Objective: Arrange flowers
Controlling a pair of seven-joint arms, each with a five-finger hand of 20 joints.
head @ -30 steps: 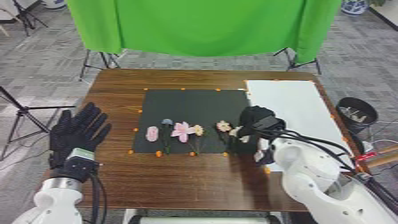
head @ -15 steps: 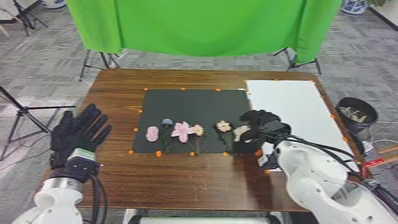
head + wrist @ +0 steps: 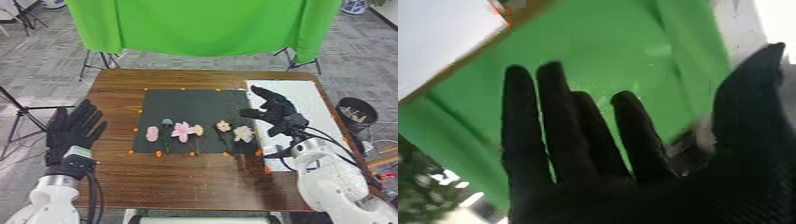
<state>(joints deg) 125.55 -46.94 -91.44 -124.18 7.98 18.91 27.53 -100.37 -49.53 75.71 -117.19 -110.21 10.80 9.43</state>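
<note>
In the head view, six flowers [image 3: 181, 131] line the near half of the black mat [image 3: 191, 106]; left hand [image 3: 71, 134] left of it, right hand [image 3: 282, 116] by its right edge, both open. Right wrist view: straight fingers [image 3: 562, 125] before green cloth [image 3: 611, 40].

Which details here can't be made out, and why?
Head view: part of the rectangular white sheet, hidden behind the black-gloved right hand.
Head view: the cream-petalled flower's stem, too thin to follow against the dark grey mat.
Right wrist view: the sheet's far extent, cut off by the picture's edge.
</note>
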